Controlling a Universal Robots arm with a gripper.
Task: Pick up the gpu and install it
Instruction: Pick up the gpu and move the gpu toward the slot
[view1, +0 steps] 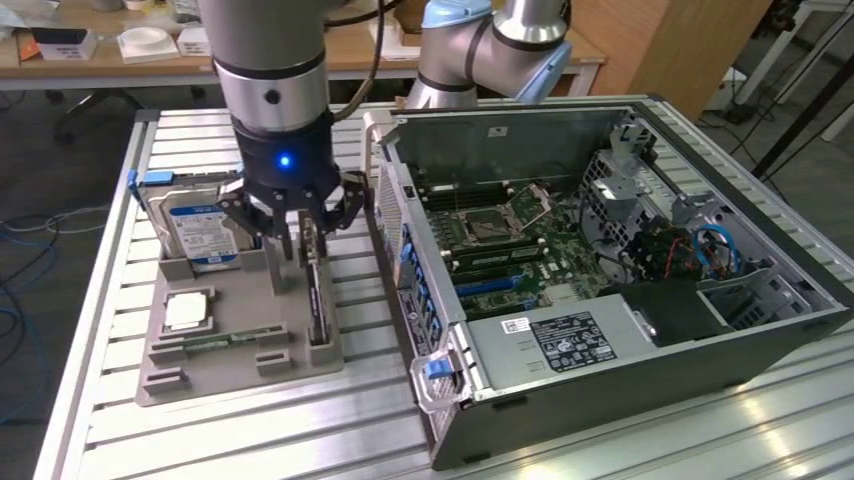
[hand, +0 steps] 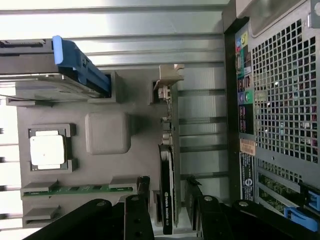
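One arm yours to mind. Exterior view: your black gripper (view1: 296, 222) hung jaws spread, grasping nothing, directly above gpu (view1: 318, 305), thin dark circuit card standing on edge in grey moulded tray (view1: 220, 375), on side nearest open metal computer case (view1: 395, 220). Wrist view: fingers (hand: 136, 215) straddled card, one each face, apart from it; card's long axis ran through gap, pale metal bracket (hand: 170, 80) at far end.

gpu (view1: 319, 305) far end partly hidden behind gripper (view1: 299, 232).

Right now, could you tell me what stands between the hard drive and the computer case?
The gpu, standing on edge in the grey tray, with the open claw straddling it; exterior view.
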